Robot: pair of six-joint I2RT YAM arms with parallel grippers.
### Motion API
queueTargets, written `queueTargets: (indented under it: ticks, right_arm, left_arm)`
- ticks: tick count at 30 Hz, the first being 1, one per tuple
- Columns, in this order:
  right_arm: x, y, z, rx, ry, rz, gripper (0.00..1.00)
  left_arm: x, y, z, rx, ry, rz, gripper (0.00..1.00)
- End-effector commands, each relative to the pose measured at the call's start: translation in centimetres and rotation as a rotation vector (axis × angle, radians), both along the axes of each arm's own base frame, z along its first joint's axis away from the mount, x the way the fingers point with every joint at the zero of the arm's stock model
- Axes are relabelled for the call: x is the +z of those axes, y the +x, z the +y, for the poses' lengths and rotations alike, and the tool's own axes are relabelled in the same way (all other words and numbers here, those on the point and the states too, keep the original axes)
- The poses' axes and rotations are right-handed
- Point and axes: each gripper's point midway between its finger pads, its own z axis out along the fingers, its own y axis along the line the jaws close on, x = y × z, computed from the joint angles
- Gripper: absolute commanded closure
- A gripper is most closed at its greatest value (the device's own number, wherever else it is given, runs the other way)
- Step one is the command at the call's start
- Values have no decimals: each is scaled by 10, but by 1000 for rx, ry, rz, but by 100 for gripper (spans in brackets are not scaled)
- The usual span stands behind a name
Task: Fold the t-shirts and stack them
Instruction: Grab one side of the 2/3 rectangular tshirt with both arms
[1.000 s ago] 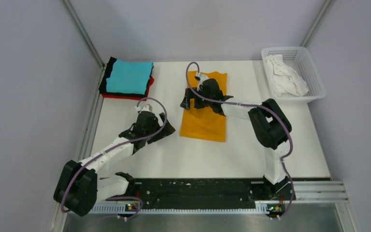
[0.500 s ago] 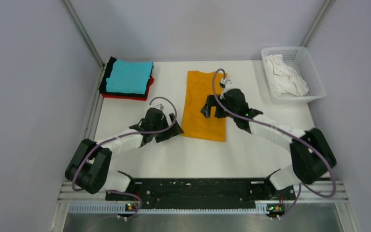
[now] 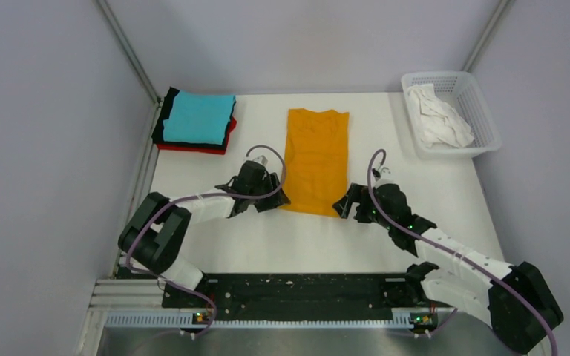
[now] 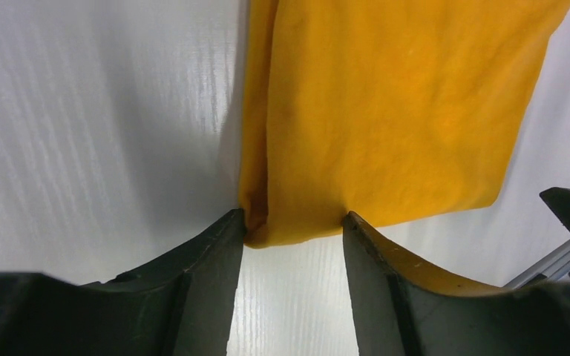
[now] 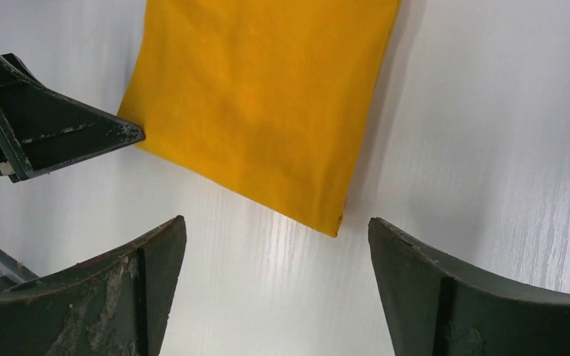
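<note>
An orange-yellow t-shirt (image 3: 316, 159) lies flat in the middle of the table, folded into a long strip. My left gripper (image 3: 280, 200) is open at its near left corner; in the left wrist view the corner (image 4: 289, 226) sits between the two fingertips of the left gripper (image 4: 291, 224). My right gripper (image 3: 344, 208) is open wide just short of the near right corner (image 5: 332, 222), with nothing in the right gripper (image 5: 276, 226). A folded stack with the cyan shirt (image 3: 197, 117) on top of red and black ones sits at the far left. A crumpled white shirt (image 3: 436, 115) lies in the basket.
The white mesh basket (image 3: 484, 111) stands at the far right corner. The left gripper's finger (image 5: 59, 137) shows in the right wrist view beside the shirt's near left corner. Bare white table lies between the shirt's near edge and the arm bases.
My right gripper has drawn back from the far part of the orange shirt to its near right corner. My left gripper has moved right to the near left corner.
</note>
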Motion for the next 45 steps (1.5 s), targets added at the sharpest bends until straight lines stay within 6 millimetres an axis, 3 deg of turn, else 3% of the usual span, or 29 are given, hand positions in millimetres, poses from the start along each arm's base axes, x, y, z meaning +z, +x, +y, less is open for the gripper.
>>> queueTargets:
  ticks: [1,4,6,10,12,15,18,20,22,23,27,33,36,39,41,45]
  right_arm:
    - [-1,7,6,-9,35,14,13]
    - [-11,13,9,-11,18,41,21]
    - [-20,16,11,-16,0,70,32]
    - [-36,16,14,6,-37,110,41]
    - [-45,16,9,-3,-64,119,51]
    - [-52,19,3,-35,-93,118,54]
    - [-53,19,5,-23,-95,130,61]
    - [-52,17,9,2,-80,133,75]
    - [-53,12,13,28,-64,143,96]
    - [-55,8,14,39,-58,153,100]
    - [-56,-12,15,60,-22,167,100]
    - [-63,-80,15,168,-49,306,100]
    - [-56,-115,11,208,-43,358,100]
    - [-34,-138,20,286,44,365,100]
    - [-16,-143,27,318,98,330,100]
    - [8,-122,24,254,96,209,100]
  left_arm:
    - [-9,-3,-10,-33,11,31,46]
    - [-15,-1,-6,-9,42,39,61]
    - [-19,-1,-3,-1,55,46,69]
    - [-25,-1,-3,7,62,60,78]
    - [-27,-1,-4,10,61,70,83]
    - [-29,1,-4,14,66,68,85]
    - [-32,0,-1,21,82,76,96]
    - [-32,-1,-1,21,79,77,100]
    - [-31,-3,0,23,74,75,100]
    - [-31,-4,0,23,72,73,100]
    - [-27,-20,3,17,82,62,100]
    - [-30,-86,16,4,165,96,100]
    - [-20,-116,23,20,165,81,100]
    - [-7,-136,28,18,139,57,100]
    - [4,-142,31,14,134,22,100]
    - [41,-127,16,-1,32,-113,100]
